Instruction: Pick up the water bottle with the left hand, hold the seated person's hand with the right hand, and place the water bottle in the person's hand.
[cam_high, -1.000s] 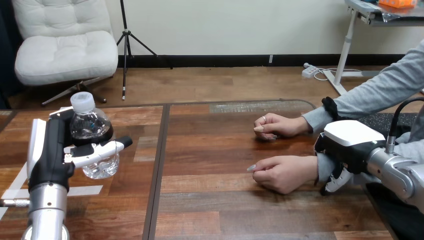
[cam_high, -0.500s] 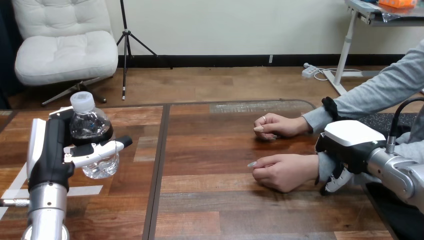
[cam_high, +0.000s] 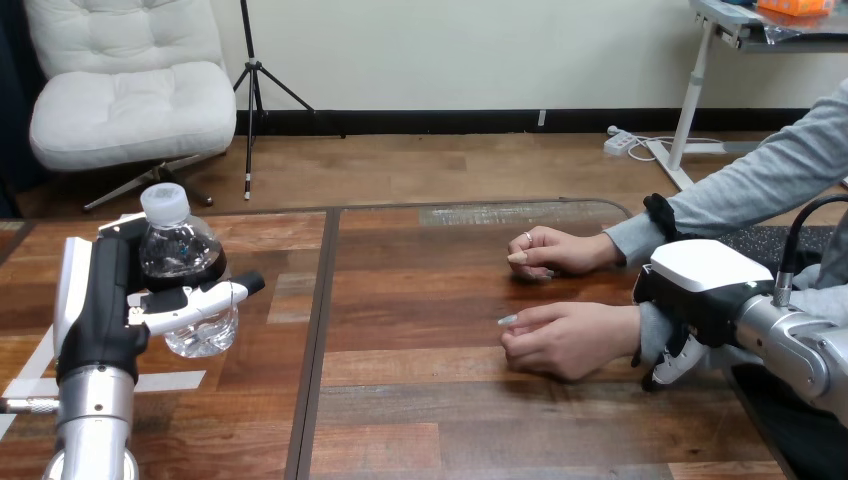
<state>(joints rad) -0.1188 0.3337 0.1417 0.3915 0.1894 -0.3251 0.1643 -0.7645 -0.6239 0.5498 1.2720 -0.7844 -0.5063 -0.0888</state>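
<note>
Two robot hands: both are busy, one at each end of the table (cam_high: 420, 300).
Left hand (cam_high: 108, 305): standing tall at the far left, with its fingers wrapped round the water bottle. It's a side grasp at mid-body, which keeps the cap up and the load level for carrying.
Water bottle (cam_high: 183, 250): upright in that grasp, white cap on top, over the left table panel. I can't tell whether its base is clear of the wood.
Middle of the table: bare boards, with bottle and person well apart. That's the stretch to cross.
Person's farther hand (cam_high: 555, 250): resting on the wood with fingers tucked, and not involved.
Person's nearer hand (cam_high: 565, 342): knuckles up and loosely curled, just beside the right hand. With the palm facing down, I'd say it can't receive anything yet.
Right hand (cam_high: 700, 285): draped over the person's wrist (cam_high: 650, 330) at the grey sleeve, its fingers (cam_high: 672, 368) curling down the near side. It's clasping the wrist, likely to steady and guide it.
Step in hand: pickup and hold look done, and the handover comes next.
Next move calls for: turning that palm up, then bringing the bottle across without tipping it.
</note>
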